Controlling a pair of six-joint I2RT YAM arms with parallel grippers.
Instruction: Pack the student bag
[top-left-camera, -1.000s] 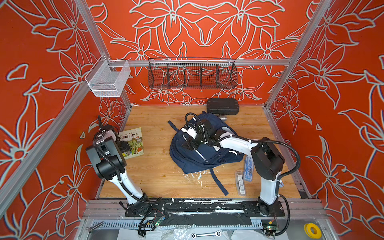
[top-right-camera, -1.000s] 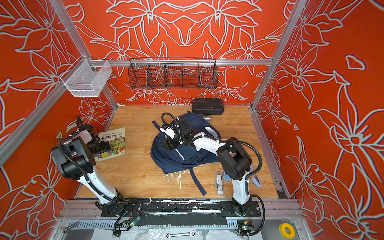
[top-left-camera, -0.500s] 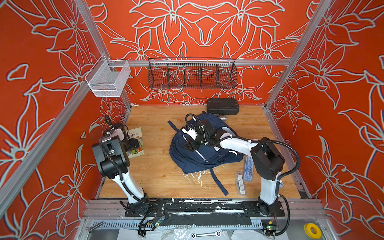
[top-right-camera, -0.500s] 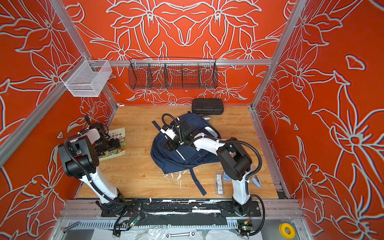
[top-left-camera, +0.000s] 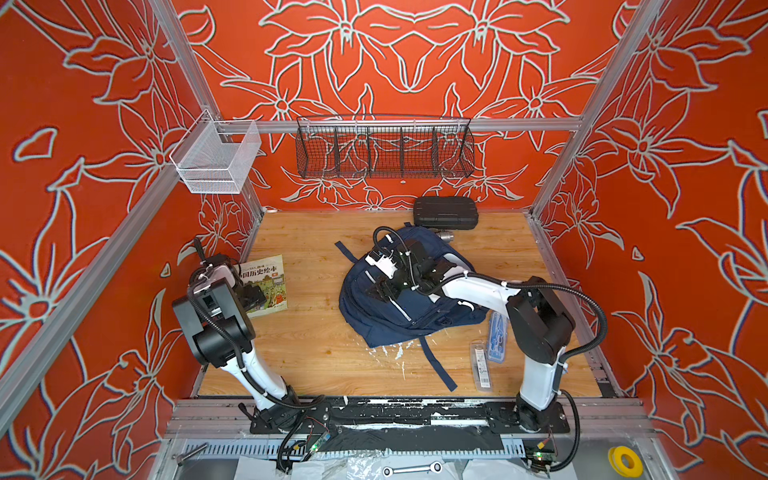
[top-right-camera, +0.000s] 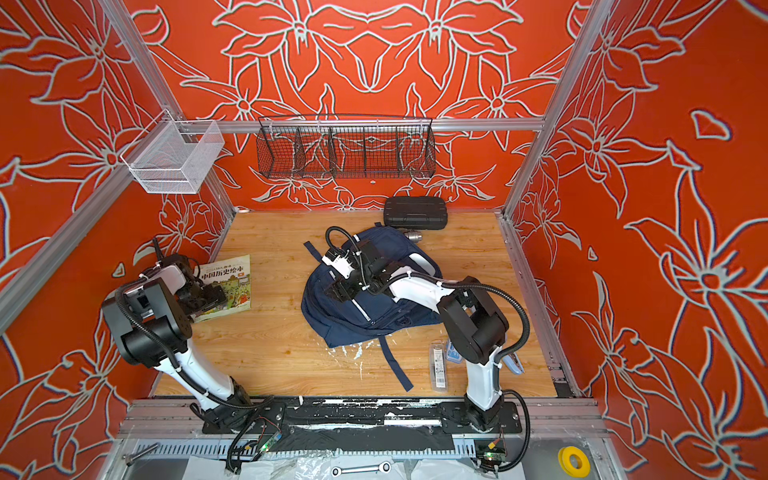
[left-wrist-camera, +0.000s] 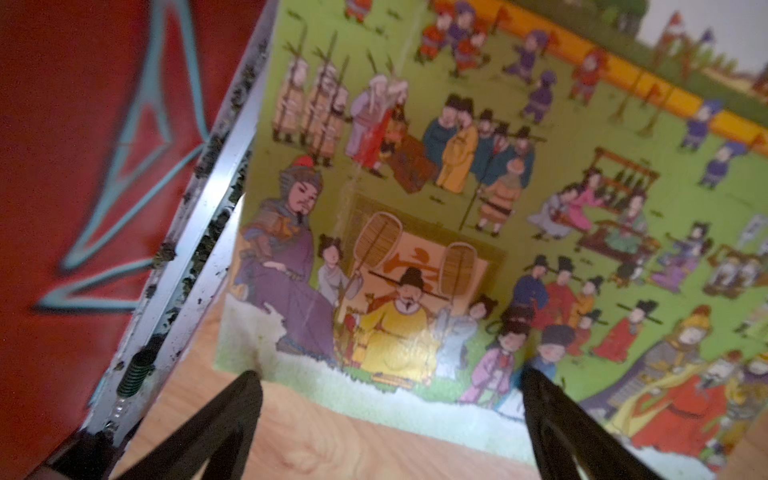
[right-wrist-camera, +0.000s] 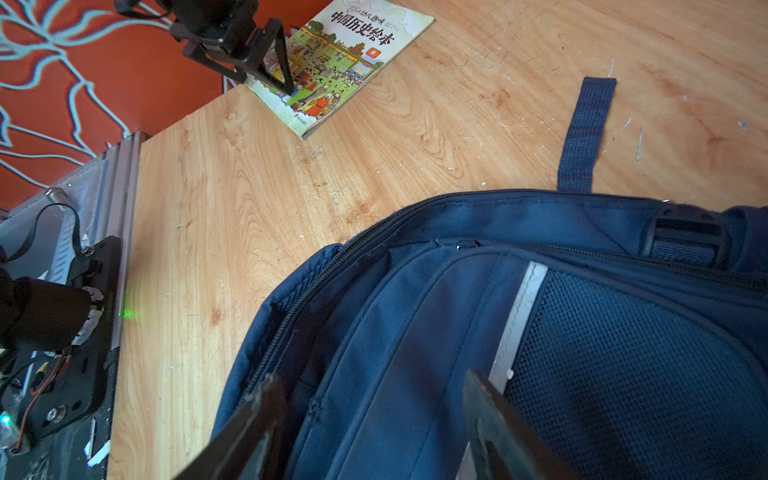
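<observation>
The student bag (top-left-camera: 399, 320) (top-right-camera: 357, 322), a navy backpack with a pale stripe, lies flat in mid-table. My right gripper (top-left-camera: 380, 291) (top-right-camera: 338, 291) (right-wrist-camera: 372, 382) stands open on its top face. The jaws straddle a ridge of blue fabric beside the zipper (right-wrist-camera: 291, 316) without pinching it. A picture book (top-left-camera: 268, 278) (top-right-camera: 230, 282) (left-wrist-camera: 457, 187) (right-wrist-camera: 332, 70) lies flat at the left wall. My left gripper (top-left-camera: 251, 297) (top-right-camera: 208, 297) (left-wrist-camera: 386, 378) is open just above the book's near edge, one fingertip at its corner, with nothing between the fingers.
A black hard case (top-left-camera: 444, 212) stands at the back wall behind the bag. Clear stationery packs (top-left-camera: 482, 365) lie at the front right by the right arm's base. A black wire basket (top-left-camera: 384, 147) and a white mesh basket (top-left-camera: 216, 162) hang above. A loose strap (top-left-camera: 436, 365) trails forward.
My left arm has barely moved, its open gripper still over the book's near edge. The right arm and the bag have not moved.
</observation>
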